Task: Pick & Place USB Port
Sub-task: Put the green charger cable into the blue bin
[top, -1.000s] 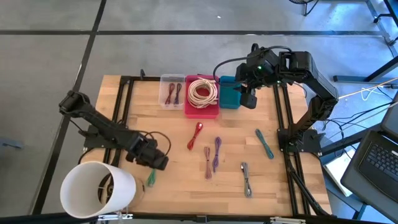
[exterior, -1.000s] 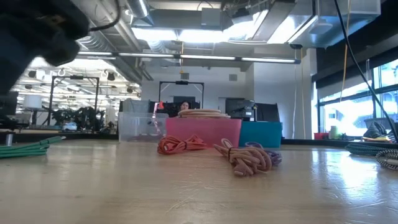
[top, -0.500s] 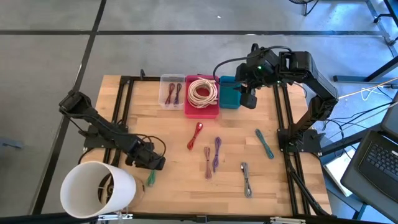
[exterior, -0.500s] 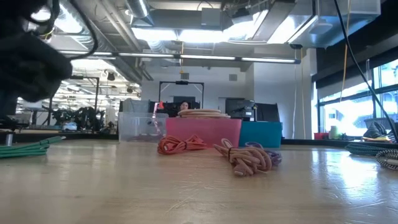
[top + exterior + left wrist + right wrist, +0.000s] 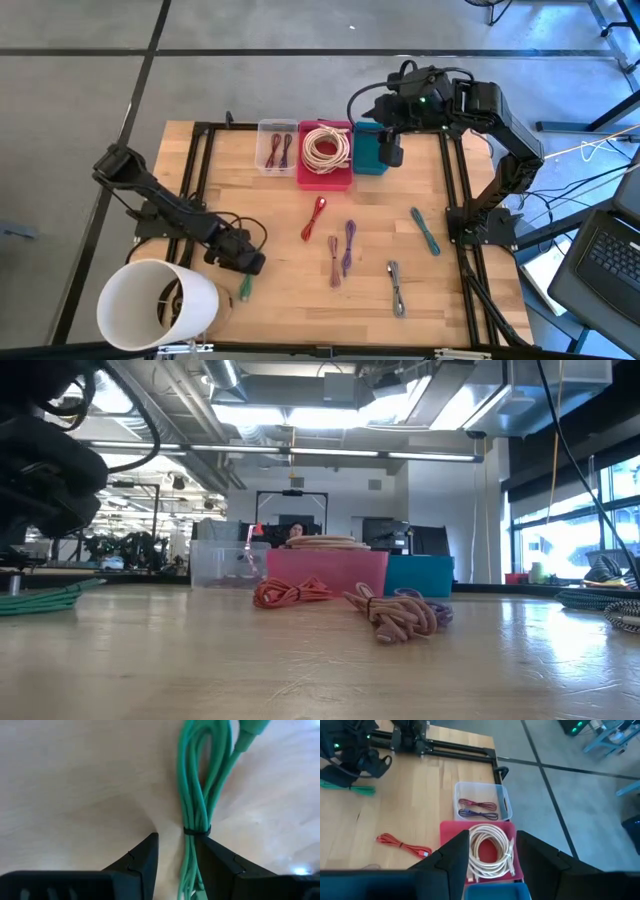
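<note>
- Left gripper point(image 5: 247, 272): we find it low at the table's near left, just beside the white cup point(image 5: 158, 305); in its wrist view the two fingers point(image 5: 142, 861) stand apart, one on each side of the green cable point(image 5: 200, 805), right at its black tie, and we cannot tell whether they touch it
- Green cable: a bundled loop lying flat on the wooden table point(image 5: 270, 200); its end shows beyond the gripper in the high view point(image 5: 243, 290), and at the left edge of the low view point(image 5: 40, 598)
- Right gripper point(image 5: 392, 150): it hangs above the teal bin point(image 5: 367, 152) at the table's far side, fingers parted and holding nothing
- Clear bin point(image 5: 276, 148): far side, left of the pink one, with two small cable bundles inside, one red and one purple point(image 5: 477, 809)
- Pink bin point(image 5: 325, 156): between the clear and teal bins, holding a coil of white cable point(image 5: 490, 851)
- Red cable point(image 5: 316, 216): loose on the table, near the pink bin
- Pink cable point(image 5: 333, 262) and purple cable point(image 5: 348, 246): side by side at mid-table
- Grey cable point(image 5: 396, 288): towards the near right
- Teal cable point(image 5: 426, 231): right side, close to the right arm's base
- Person point(image 5: 295, 532): partly seen in the room behind the bins
</note>
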{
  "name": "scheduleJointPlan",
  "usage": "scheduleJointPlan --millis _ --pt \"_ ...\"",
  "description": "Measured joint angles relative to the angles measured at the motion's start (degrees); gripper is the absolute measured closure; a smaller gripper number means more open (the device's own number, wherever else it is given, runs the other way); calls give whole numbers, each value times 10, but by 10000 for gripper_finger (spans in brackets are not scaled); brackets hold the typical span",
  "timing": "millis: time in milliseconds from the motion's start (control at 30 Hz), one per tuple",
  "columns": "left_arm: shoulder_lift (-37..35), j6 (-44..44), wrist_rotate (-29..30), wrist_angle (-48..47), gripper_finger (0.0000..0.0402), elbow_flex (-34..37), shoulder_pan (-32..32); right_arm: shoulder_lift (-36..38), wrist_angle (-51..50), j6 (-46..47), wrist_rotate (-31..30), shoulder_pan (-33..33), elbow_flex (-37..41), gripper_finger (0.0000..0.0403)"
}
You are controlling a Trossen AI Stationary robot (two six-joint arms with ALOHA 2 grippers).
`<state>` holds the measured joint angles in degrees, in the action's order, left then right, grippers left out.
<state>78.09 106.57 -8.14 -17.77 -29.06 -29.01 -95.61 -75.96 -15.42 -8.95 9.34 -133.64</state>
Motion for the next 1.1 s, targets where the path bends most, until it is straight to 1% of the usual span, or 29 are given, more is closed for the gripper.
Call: scheduleJointPlan --millis 100,233,400,633,767,900,967,1000,1033,1100 --pt "2 -25 -10 32 279 0 7 0 0 0 0 0 0 238" --pt "3 -35 5 56 279 1 11 0 0 0 0 0 0 238" --pt "3 -45 4 85 279 1 11 0 4 0 0 0 0 238" --pt "5 -54 0 89 279 0 11 0 3 0 0 0 0 238" --pt "38 -63 -2 103 279 -2 13 0 4 0 0 0 0 238" --pt "84 -77 -20 155 280 -6 27 0 21 2 0 0 0 238" --pt "99 -90 -29 176 289 -5 37 0 27 2 0 -1 0 238" --pt "103 -99 -30 181 301 -5 41 0 27 2 0 -1 0 238" --pt "105 -107 -30 183 319 -5 45 0 27 2 0 -1 0 238" --pt "106 -126 -25 185 367 -5 51 0 27 2 0 -1 0 238"
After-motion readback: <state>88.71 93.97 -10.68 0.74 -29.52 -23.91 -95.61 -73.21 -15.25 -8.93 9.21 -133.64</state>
